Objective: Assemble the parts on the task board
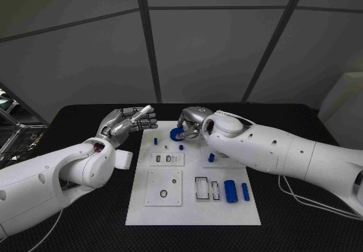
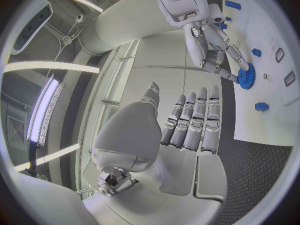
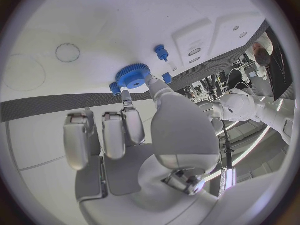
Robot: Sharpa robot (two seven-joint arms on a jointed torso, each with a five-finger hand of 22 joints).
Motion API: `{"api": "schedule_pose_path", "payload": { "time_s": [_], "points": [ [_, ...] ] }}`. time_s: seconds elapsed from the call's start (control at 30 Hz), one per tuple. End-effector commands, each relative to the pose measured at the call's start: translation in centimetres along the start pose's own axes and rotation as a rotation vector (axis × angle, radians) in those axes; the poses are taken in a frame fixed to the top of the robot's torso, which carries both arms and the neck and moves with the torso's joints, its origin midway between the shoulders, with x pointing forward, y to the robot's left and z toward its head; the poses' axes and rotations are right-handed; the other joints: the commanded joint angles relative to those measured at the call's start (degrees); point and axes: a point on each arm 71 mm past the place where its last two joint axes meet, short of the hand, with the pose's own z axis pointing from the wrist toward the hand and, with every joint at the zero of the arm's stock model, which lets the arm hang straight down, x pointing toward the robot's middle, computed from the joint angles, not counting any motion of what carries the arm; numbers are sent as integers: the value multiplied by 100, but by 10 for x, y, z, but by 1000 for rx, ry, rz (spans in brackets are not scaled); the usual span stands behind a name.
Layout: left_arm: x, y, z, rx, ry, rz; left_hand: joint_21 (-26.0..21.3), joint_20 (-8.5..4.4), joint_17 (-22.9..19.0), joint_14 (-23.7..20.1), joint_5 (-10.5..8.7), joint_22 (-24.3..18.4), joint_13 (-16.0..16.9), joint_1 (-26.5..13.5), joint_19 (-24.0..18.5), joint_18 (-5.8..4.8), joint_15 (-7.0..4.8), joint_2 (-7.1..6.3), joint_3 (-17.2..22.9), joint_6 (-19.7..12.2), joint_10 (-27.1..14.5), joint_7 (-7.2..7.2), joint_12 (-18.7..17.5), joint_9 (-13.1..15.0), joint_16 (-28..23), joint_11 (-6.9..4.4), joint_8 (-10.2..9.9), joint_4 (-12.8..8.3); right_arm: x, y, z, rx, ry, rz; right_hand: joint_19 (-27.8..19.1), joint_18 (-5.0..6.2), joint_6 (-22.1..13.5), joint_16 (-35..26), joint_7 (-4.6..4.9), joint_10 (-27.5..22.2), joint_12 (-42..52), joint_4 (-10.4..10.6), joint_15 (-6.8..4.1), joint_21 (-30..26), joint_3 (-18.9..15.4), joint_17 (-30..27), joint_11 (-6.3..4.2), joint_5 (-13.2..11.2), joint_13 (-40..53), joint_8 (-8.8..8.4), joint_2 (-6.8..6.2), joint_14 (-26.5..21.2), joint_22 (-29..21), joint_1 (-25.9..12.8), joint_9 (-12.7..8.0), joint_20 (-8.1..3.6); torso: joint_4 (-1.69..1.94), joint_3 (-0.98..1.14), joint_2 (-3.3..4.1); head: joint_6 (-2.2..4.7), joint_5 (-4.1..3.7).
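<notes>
**Inspector:** Start at the left. State of the left hand [image 1: 130, 122]?

**Assistant:** Raised off the desk [image 1: 83, 118] just beyond the task board's [image 1: 193, 212] left edge, palm facing sideways, fingers loosely apart, grasping nothing. Released.

**Inspector:** And on the board, moving rightward?

**Assistant:** Small blue pegs [image 1: 156, 140] stand near the far end. Two raised white plates with recesses lie down the left half. Toward the near right, two blue bars [image 1: 231, 191] lie flat beside framed slots, their long axes running from the near edge to the far edge.

**Inspector:** The part in hand?

**Assistant:** A blue gear [image 1: 178, 134], toothed rim, central bore. The right hand [image 1: 195, 122] pinches it by the rim between fingertips, at the board's far end near the pegs. In the right wrist view the gear [image 3: 132, 76] faces the camera broadside, just off the board surface; I cannot tell whether it touches.

**Inspector:** Handling?

**Assistant:** By judgement: rigid plastic, light, not fragile. The teeth give purchase, so the rim is the right place to hold, leaving the bore free. Its axis is short and runs through the bore; it appears square to the board, and should stay so before seating on a peg.

**Inspector:** Risk?

**Assistant:** Cocking on the peg if lowered tilted.
</notes>
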Motion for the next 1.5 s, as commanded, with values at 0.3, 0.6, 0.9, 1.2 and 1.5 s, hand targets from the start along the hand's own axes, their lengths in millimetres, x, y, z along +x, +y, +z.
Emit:
{"api": "schedule_pose_path", "payload": {
  "time_s": [0.3, 0.6, 0.9, 1.2, 1.5],
  "points": [
    [0, -2, 0, 8, 10, 2, 21, -3, -9, -11, 24, -6, -8, 45, 47, -79, 21, 2, 2, 31, 30, 163, -32, 8, -22, 2, -36, -28, 1, -5, -2, 20, 40, 4, 586, -87, 10, -12, -6, 79, 14, 779, 52, 37, -96, 465, 34, 58, 372, 19, -32, 380, 1510, -246, 8, 43, -4, 1, -3, -9, 2],
    [-2, -2, 0, 6, 6, 4, 20, -3, -9, -10, 24, -8, -9, 43, 46, -79, 22, 4, -1, 28, 28, 161, -37, 7, -26, 3, -39, -31, -11, -19, -12, 15, -85, 60, 586, -87, 60, 9, -18, 113, 81, 1116, 43, 37, -136, 504, 25, 20, 434, 14, -132, 389, 1510, -199, 7, 34, -14, 3, -3, 11, 4],
    [-4, -2, -1, 4, 2, 6, 20, -3, -9, -10, 24, -9, -9, 43, 46, -79, 22, 5, -1, 27, 27, 161, -39, 7, -27, 4, -41, -33, -23, -54, -42, -39, -116, 216, 586, -87, 17, -68, -8, 42, -75, 1086, 45, 37, -102, 362, 30, -25, 309, 10, -197, 351, 1510, 250, 2, 35, -32, 12, -19, 66, -4],
    [-7, -1, 0, 1, -4, 9, 20, -3, -9, -10, 24, -10, -9, 44, 46, -79, 22, 8, -2, 26, 26, 161, -42, 7, -30, 4, -43, -37, -29, -126, -78, -1, -44, 385, 365, -2, 378, -184, -72, -63, -304, 307, -10, -130, 55, 192, -26, -426, 133, 98, -250, 303, 1169, 1190, 43, -8, -118, 28, -41, 110, -38],
    [-9, 0, 1, 1, -7, 11, 19, -2, -9, -10, 24, -11, -9, 45, 46, -80, 23, 8, -3, 26, 26, 160, -44, 7, -33, 3, -44, -41, -32, -157, -89, 30, -66, 395, 335, 8, 384, -214, -106, -79, -366, 23, -50, -158, 106, 169, -73, -412, 91, 21, -275, 301, 1123, 1366, 11, -57, -142, 57, -26, 119, -100]
  ]
}}
